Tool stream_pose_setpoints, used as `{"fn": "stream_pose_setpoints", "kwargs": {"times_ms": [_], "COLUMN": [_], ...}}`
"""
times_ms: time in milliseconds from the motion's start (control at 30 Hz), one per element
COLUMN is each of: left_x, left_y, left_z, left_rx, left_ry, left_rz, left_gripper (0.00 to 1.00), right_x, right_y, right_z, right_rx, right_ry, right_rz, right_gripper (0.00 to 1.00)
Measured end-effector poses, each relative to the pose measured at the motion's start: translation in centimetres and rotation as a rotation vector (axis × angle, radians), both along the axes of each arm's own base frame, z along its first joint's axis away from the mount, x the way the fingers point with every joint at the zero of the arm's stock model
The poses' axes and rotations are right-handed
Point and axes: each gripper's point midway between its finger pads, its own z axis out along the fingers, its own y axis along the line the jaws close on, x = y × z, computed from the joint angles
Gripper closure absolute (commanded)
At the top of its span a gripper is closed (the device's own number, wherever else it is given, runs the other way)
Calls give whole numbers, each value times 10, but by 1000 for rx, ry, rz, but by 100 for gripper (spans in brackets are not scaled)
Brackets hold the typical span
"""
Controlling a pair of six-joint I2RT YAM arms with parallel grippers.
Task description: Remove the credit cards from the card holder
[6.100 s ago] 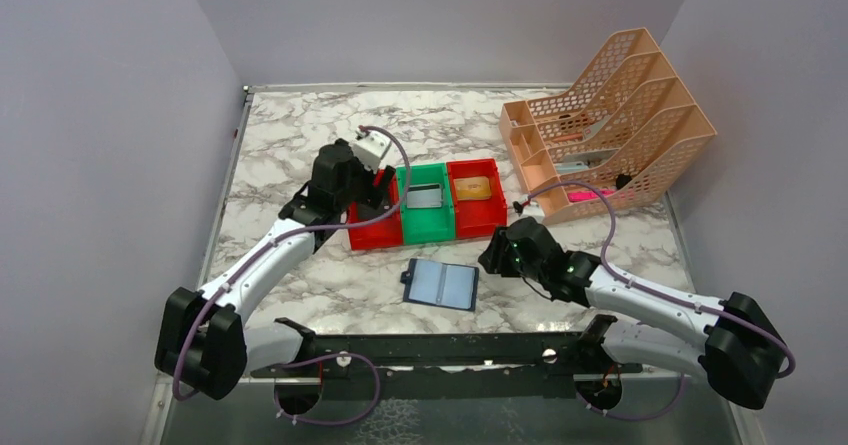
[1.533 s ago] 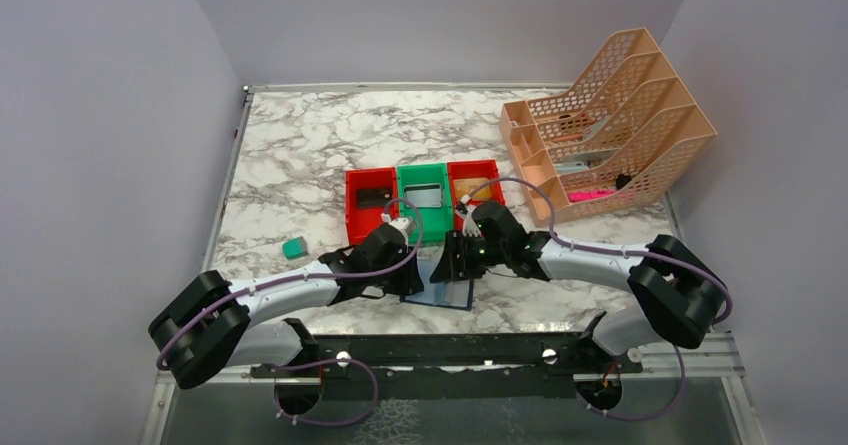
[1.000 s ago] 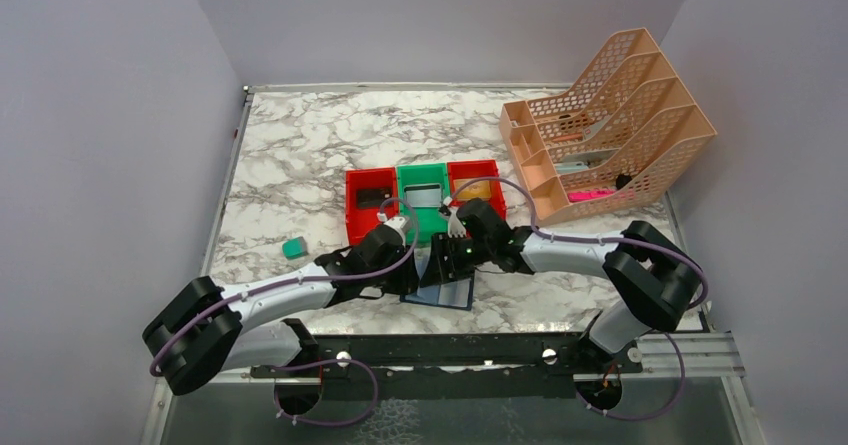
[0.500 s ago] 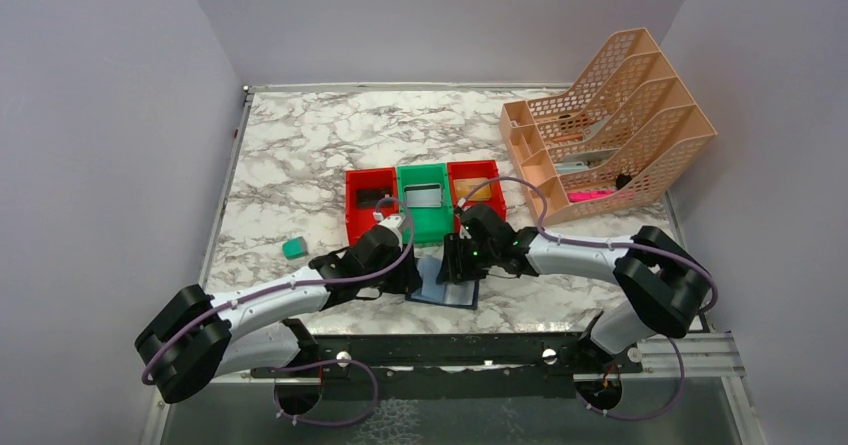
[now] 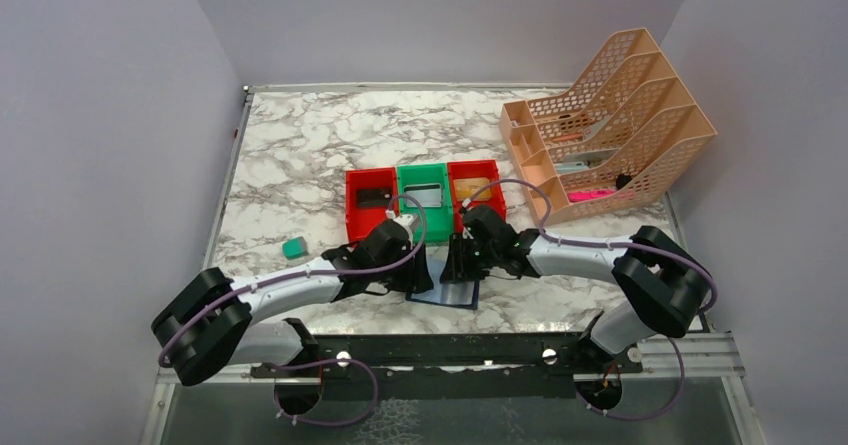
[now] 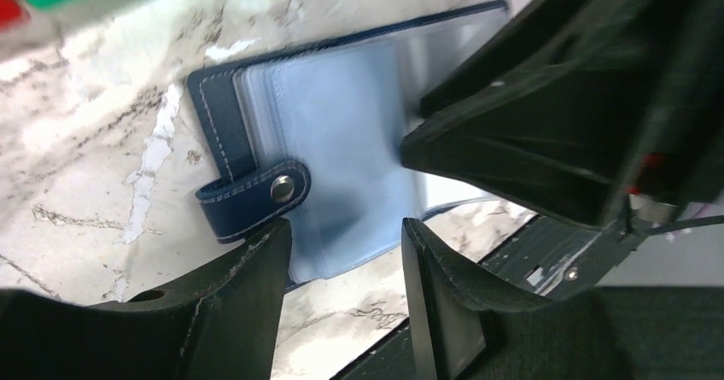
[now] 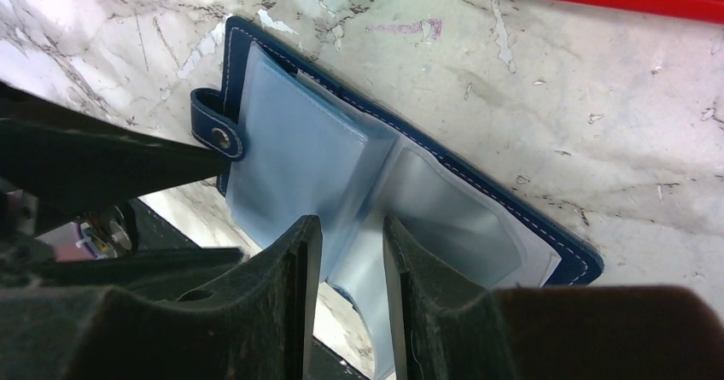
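Observation:
The navy card holder [image 5: 446, 294] lies open on the marble near the front edge, its pale blue-grey sleeves up. My left gripper [image 5: 416, 271] is open over its left part, next to the snap tab [image 6: 256, 194]; the sleeves [image 6: 341, 124] lie between its fingers. My right gripper [image 5: 457, 265] is open over the fold [image 7: 376, 154], and the sleeves lie under its fingers. A black card [image 5: 371, 197] lies in the left red bin, a silver-grey card [image 5: 425, 196] in the green bin and a gold card [image 5: 477, 188] in the right red bin.
The red and green bins [image 5: 424, 227] stand in a row just behind the holder. A small teal block [image 5: 293, 248] lies at the left. A peach mesh file rack [image 5: 610, 125] stands at the back right. The table's black front rail [image 5: 440, 350] is close.
Both arms have come from apart to the card holder. Over the last second the right gripper drew back slightly to the right over the fold, and the left gripper edged right.

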Motion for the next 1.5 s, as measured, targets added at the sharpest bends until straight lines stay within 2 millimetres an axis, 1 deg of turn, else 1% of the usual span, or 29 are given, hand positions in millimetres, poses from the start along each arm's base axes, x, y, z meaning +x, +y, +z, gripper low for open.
{"fn": "stream_pose_setpoints", "kwargs": {"times_ms": [100, 133, 300, 533, 700, 800, 1067, 1133, 1233, 1367, 1467, 1500], "left_x": [-6, -6, -4, -9, -9, -8, -7, -6, -5, -5, -7, -7], "left_y": [3, 4, 5, 2, -1, -5, -15, -19, -25, -29, -32, -32], "left_z": [-17, -19, -19, -16, -18, -18, -20, -20, -20, -22, -21, -21], "left_rx": [46, 51, 58, 67, 82, 78, 50, 37, 15, 10, 1, 1], "left_ry": [54, 60, 60, 59, 69, 70, 69, 69, 72, 77, 74, 74], "left_rz": [7, 9, 27, 1, -9, -14, -28, -27, -31, -31, -35, -37], "left_gripper": [46, 45, 44, 44, 46, 49, 50, 54, 63, 82, 92, 93], "right_x": [0, 0, 0, -1, -2, -3, -4, -5, -5, -5, -4, -5], "right_y": [1, 1, 1, 1, 0, 1, 3, 4, 4, 4, 4, 4], "right_z": [0, 0, 1, 2, 2, 2, 2, 2, 2, 2, 2, 2], "right_rx": [5, 6, 17, 37, 42, 43, 57, 60, 62, 62, 62, 62], "right_ry": [1, 1, 0, -8, -6, -4, 5, 8, 10, 13, 13, 13], "right_rz": [-5, -5, -14, -19, -20, -18, -8, -5, -3, -6, -6, -5], "right_gripper": [61, 60, 60, 61, 61, 62, 62, 62, 62, 64, 65, 65]}}
